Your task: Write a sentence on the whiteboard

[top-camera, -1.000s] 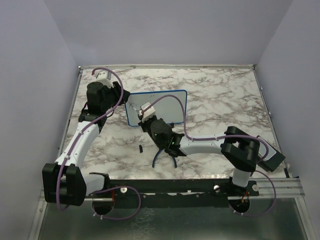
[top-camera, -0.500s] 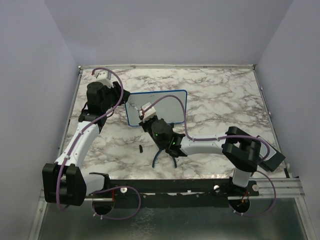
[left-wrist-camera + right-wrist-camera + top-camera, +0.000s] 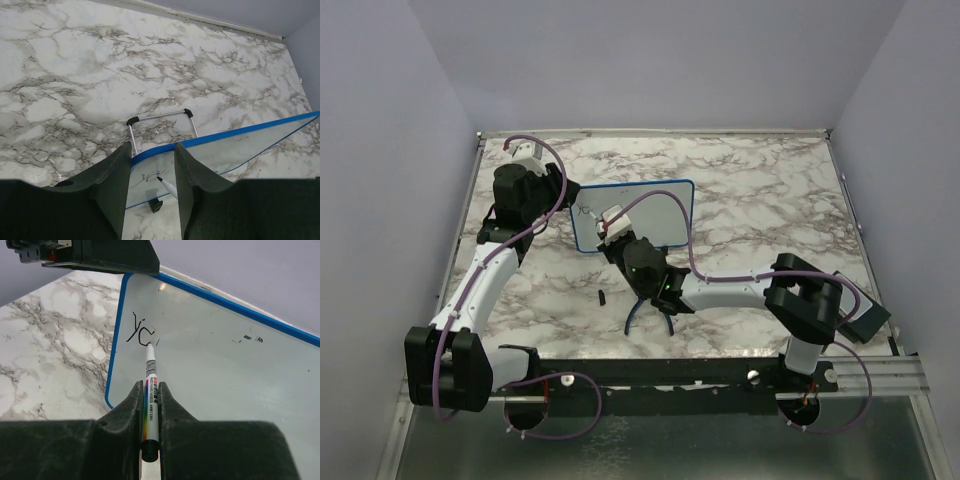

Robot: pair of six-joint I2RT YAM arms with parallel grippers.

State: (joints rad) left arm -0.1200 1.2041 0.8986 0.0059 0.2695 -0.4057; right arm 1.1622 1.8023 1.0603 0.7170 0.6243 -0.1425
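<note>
**Hardly moved: pen tip on board**

Both arms sit as they did a sec ago. My right tool (image 3: 150, 388) is clamped on a white marker pen (image 3: 150, 367) w/ rainbow label. Its tip touches the blue-framed white whiteboard (image 3: 215, 375), which is propped up mid marble tabletop (image 3: 770, 200). The tip is beside black handwritten letters (image 3: 136, 331), approx. "yc". Left tool (image 3: 152, 150) straddles the board's corner, part-spread; can't tell if gripping.

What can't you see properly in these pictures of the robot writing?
- Top view: the writing on the whiteboard is too small to read, and the right arm covers the marker.
- Left wrist view: the left end effector hides part of the whiteboard with its own fingers, and the picture's right edge cuts the whiteboard off.
- Right wrist view: the small marks are too tiny to read.
- Top view: a small black thing on the table is too tiny to name.
</note>
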